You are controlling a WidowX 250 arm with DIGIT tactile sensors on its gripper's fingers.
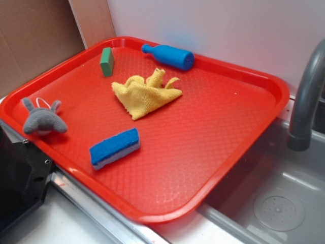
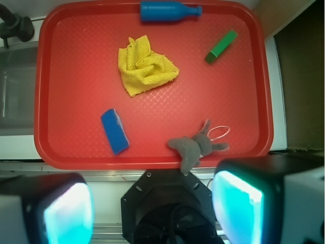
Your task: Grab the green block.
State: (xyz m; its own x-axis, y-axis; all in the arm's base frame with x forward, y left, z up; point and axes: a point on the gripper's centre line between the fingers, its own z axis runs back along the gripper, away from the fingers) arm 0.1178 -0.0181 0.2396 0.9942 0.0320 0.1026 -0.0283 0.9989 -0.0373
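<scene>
The green block (image 1: 106,61) stands on its edge in the far left corner of the red tray (image 1: 213,168). In the wrist view the green block (image 2: 221,46) lies at the upper right of the tray (image 2: 76,76). My gripper (image 2: 152,208) is high above the near side of the tray, over the black robot base (image 2: 170,203), far from the block. Its two fingers (image 2: 68,213) stand wide apart with nothing between them. The gripper does not show in the exterior view.
On the tray: a blue bottle-shaped toy (image 1: 170,55) at the far edge, a crumpled yellow cloth (image 1: 144,92), a blue-topped sponge (image 1: 115,147) and a grey plush shark (image 1: 43,121). A sink (image 1: 274,203) with a grey faucet (image 1: 307,96) is at the right. The robot base (image 1: 20,178) is at the left.
</scene>
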